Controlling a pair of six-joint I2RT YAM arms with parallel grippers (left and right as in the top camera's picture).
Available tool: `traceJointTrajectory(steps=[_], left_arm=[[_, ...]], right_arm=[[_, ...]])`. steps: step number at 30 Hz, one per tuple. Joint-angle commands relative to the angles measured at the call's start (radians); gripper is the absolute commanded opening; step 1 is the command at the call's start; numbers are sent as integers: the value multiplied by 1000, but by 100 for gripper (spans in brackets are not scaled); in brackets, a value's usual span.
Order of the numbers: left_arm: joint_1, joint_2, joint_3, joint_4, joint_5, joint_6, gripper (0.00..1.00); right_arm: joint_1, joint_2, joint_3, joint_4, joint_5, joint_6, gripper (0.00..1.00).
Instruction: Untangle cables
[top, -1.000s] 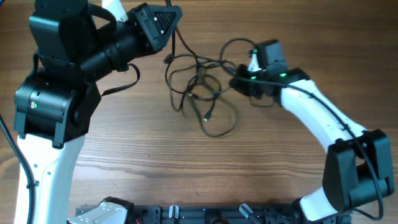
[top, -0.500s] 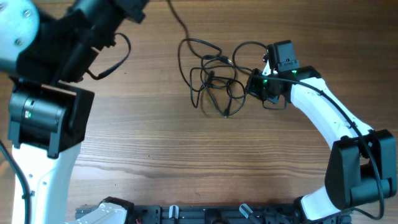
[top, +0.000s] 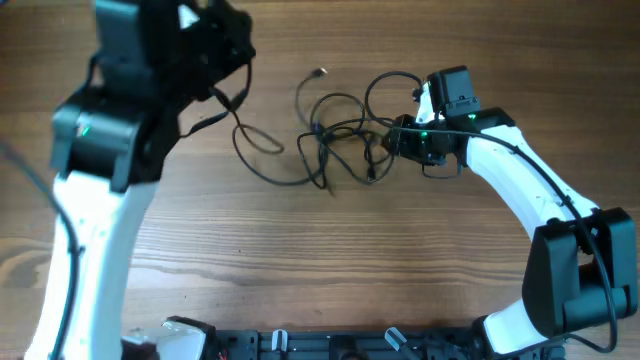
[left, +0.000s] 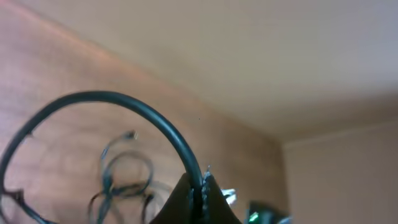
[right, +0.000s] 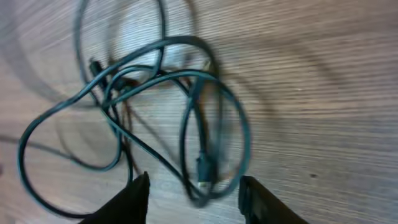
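Where the cables (top: 340, 140) lie: tangled on the worktop (top: 330, 260), just beyond the right jaws.
Right jaws: parted, empty, nearer.
Left jaws: raised, apparently pinching one strand.

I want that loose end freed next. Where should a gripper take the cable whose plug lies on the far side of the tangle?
Probably on the short stretch of cable just behind the plug, from straight above, jaws across the cord. That stretch lies alone on bare table, clear of the tangle.
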Motion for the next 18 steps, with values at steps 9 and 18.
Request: traceJointTrajectory(steps=[9,18], left_arm=[[3,233,-10,-406,50,331,18],[5,350,-137,-352,39,432,56]], right_arm=[[4,-74,109,-71,-59,-77,73],[4,-73,109,-86,-58,-80,78]])
